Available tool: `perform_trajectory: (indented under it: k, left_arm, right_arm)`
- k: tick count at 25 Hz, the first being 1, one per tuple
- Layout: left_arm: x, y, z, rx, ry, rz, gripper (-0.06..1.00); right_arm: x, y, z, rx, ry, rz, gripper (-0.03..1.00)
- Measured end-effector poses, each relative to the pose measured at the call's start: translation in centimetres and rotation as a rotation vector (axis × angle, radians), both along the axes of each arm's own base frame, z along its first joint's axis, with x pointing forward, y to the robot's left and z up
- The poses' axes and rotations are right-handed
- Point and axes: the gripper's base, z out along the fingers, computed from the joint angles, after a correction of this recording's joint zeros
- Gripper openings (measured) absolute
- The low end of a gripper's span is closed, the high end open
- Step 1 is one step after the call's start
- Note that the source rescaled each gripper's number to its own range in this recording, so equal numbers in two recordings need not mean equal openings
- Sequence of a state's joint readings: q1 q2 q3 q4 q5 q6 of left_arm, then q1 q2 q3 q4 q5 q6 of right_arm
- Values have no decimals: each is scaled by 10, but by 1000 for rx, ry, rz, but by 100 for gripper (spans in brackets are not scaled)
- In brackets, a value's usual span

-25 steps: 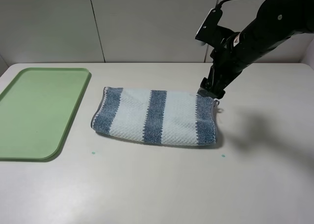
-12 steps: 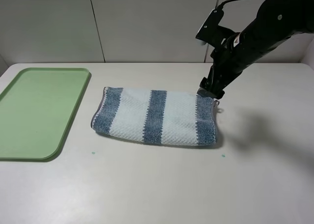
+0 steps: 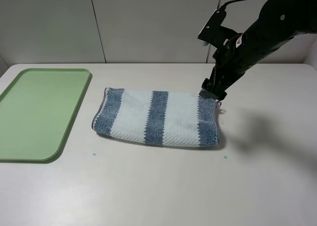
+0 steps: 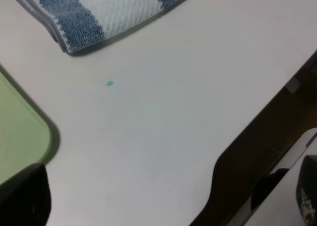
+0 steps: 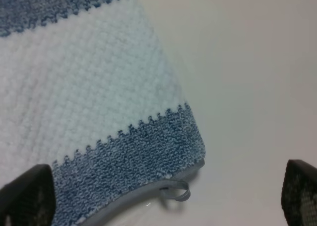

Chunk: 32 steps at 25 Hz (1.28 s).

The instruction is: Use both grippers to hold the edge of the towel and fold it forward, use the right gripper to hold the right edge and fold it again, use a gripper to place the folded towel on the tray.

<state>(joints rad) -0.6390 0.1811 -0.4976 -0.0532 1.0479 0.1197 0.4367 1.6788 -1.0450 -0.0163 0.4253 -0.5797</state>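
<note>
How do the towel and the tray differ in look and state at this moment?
The towel is blue-and-white striped cloth, folded over; the tray is plain light green with a low raised rim. The folded towel covers less table than the tray. The right hand hangs at the towel's right end, far from the tray. Both lie flat on the table, apart.

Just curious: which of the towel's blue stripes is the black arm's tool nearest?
The stripe at the right end of the towel, farthest from the green tray: the right tool hangs at its back corner; the others lie further left.
</note>
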Motion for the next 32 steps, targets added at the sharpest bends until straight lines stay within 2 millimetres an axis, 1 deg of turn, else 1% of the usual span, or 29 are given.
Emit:
perform_trajectory:
  k: [4, 7, 16, 19, 23, 32]
  left_arm:
    - [0, 0, 0, 0, 0, 8, 100]
    - [1, 1, 0, 0, 0, 69, 100]
    - [4, 6, 0, -2, -5, 445, 100]
    - [-3, 8, 1, -22, -55, 525, 100]
    - [-21, 10, 0, -62, -164, 555, 100]
    - [-22, 10, 1, -68, -181, 556, 100]
  right_arm:
    - [0, 0, 0, 0, 0, 0, 100]
    - [0, 0, 0, 0, 0, -1, 100]
    - [0, 0, 0, 12, 9, -22, 100]
    - [0, 0, 0, 23, 14, -39, 100]
    - [0, 0, 0, 28, 16, -48, 100]
    - [0, 0, 0, 75, 34, -120, 100]
